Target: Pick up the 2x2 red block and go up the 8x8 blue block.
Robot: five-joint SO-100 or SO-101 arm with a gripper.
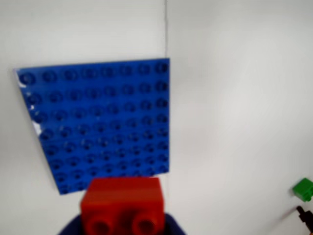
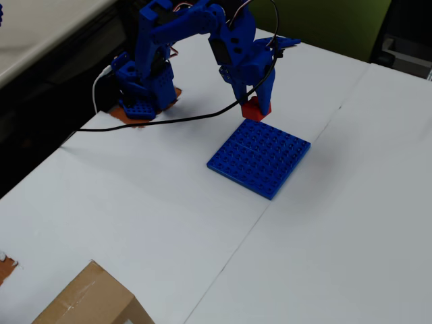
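Observation:
The 2x2 red block (image 1: 121, 204) sits in my blue gripper (image 1: 122, 223) at the bottom of the wrist view, studs facing the camera. In the overhead view my gripper (image 2: 255, 101) is shut on the red block (image 2: 256, 110) and holds it well above the table, at the far edge of the 8x8 blue block (image 2: 260, 157). The blue block (image 1: 100, 125) lies flat on the white table, filling the left middle of the wrist view, just beyond the red block.
A cardboard box (image 2: 88, 300) stands at the bottom left of the overhead view. The arm's base (image 2: 145, 88) and a black cable (image 2: 155, 123) are at the back left. A small green piece (image 1: 304, 188) shows at the wrist view's right edge. A seam (image 2: 236, 250) crosses the table.

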